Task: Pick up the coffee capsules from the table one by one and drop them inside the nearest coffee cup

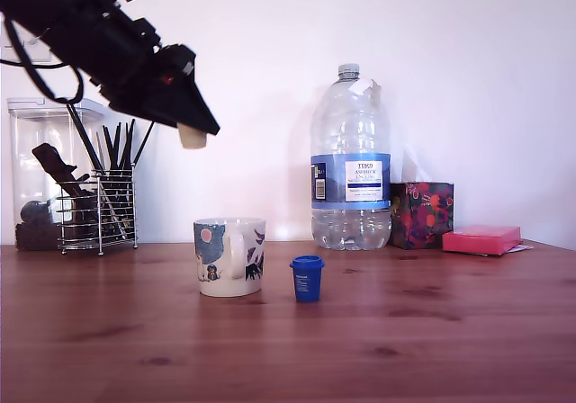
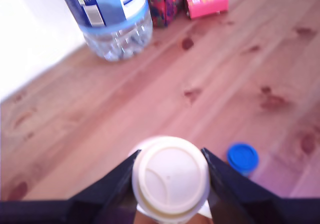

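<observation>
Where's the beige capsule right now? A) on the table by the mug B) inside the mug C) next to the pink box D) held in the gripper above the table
D: the gripper is shut on the beige capsule, well above the mug.

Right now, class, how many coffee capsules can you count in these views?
2. The cream-beige capsule is held in the gripper above the mug; the dark blue capsule stands on the table beside the mug, on the exterior view's right.

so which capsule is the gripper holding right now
The cream-beige capsule, clamped in the gripper up above the mug. The dark blue capsule stands on the table beside the mug.
</observation>
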